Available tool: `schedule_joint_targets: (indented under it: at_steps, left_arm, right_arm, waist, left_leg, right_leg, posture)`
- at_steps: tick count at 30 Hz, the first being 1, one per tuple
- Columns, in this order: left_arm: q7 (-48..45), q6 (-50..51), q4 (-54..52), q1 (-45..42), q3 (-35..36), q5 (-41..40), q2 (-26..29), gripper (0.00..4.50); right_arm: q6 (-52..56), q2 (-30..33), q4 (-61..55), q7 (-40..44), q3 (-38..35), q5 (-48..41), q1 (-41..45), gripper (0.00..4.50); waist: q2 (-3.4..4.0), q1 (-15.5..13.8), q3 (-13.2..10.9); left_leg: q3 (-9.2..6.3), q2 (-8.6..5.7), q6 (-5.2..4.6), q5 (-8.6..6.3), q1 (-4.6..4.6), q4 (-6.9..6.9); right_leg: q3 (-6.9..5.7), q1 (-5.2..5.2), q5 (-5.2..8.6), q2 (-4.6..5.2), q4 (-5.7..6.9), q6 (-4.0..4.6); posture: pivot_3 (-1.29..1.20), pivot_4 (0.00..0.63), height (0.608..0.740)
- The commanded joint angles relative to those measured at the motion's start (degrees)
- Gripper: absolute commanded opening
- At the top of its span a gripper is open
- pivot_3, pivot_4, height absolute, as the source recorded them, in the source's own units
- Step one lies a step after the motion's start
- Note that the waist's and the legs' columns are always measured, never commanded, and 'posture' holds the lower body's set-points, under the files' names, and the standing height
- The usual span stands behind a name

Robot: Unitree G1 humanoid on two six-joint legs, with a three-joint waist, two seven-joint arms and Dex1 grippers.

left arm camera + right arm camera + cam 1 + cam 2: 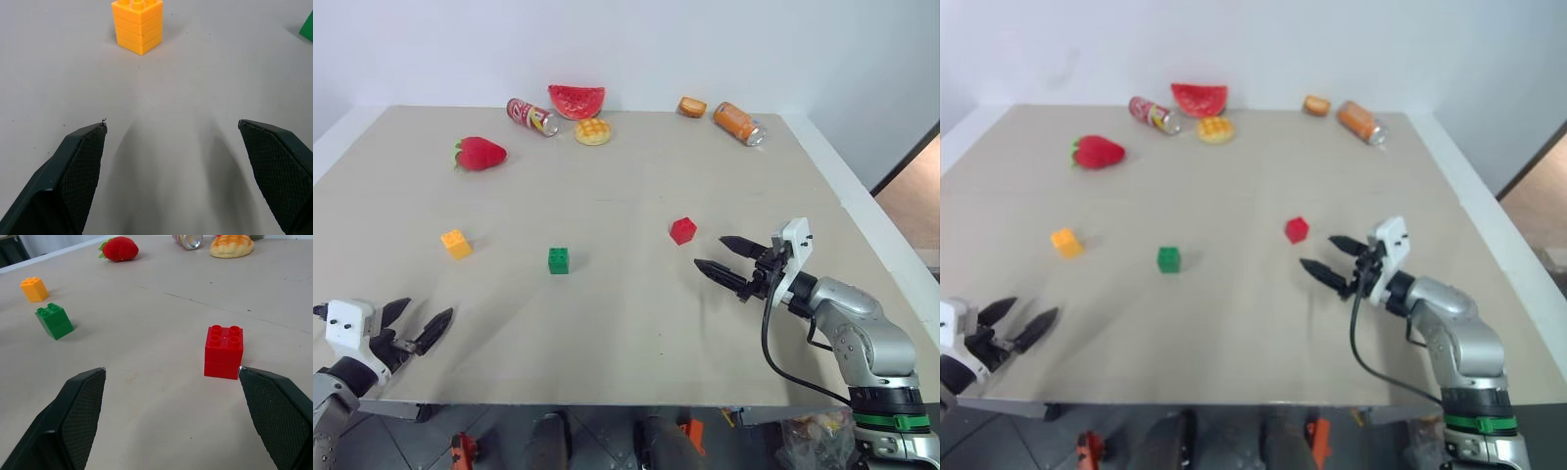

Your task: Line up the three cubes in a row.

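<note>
While right gripper (722,253) gapes near red cube (682,230), green cube (558,259) apart.

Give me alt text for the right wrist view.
A small red plastic studded cube sits on the beige table just ahead of the open right end effector, near one fingertip. Farther off stand green and yellow-orange cubes.

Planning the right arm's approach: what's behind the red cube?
Bare table lies directly behind the red cube; far back lie a bread toy and orange can. Nothing is covered.

three cubes (558,259), two cans (531,116), one strawberry (481,154).
</note>
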State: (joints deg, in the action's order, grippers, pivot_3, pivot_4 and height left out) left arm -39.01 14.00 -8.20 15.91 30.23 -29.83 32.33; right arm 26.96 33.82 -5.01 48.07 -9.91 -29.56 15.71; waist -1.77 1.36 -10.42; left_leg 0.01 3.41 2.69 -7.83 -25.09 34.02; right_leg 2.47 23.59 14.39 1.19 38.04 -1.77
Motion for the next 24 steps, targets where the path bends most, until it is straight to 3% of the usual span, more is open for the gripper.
schedule_joint_targets:
  at_steps: [1, 11, 24]
  left_arm:
    - [-0.6, -2.9, 1.8, -1.3, 1.4, 0.7, 0.5, 4.45]
    - [-2.9, -4.4, -0.3, -4.7, -1.6, 1.6, 1.8, 4.45]
    - [-10.1, 2.2, -14.9, -11.7, -12.7, -2.3, 6.9, 4.45]
  right_arm:
    - [-1.3, -0.5, -0.7, -0.9, -0.9, -0.1, 0.4, 4.5]
    - [-5.5, -4.4, 3.5, -10.7, 0.3, 7.3, 2.5, 4.5]
    - [-11.8, -8.8, 17.8, -10.9, 4.5, 12.1, 9.2, 4.5]
  waist:
    - [0.0, 0.0, 0.0]
    - [-0.02, 0.0, 0.0]
    - [-0.01, 0.0, 0.0]
  left_leg:
    - [0.0, 0.0, 0.0, 0.0, 0.0, 0.0]
    - [0.07, 0.03, 0.0, 0.0, 0.0, 0.04]
    - [0.1, 0.08, -0.01, 0.0, 0.02, 0.1]
  right_leg:
    - [0.0, 0.0, 0.0, 0.0, 0.0, 0.0]
    - [0.08, 0.02, -0.04, -0.05, 0.01, -0.02]
    - [0.24, -0.02, -0.14, -0.22, 0.02, -0.11]
  posture:
    - [0.0, 0.15, 0.74]
    - [0.0, 0.15, 0.74]
    - [0.0, 0.15, 0.74]
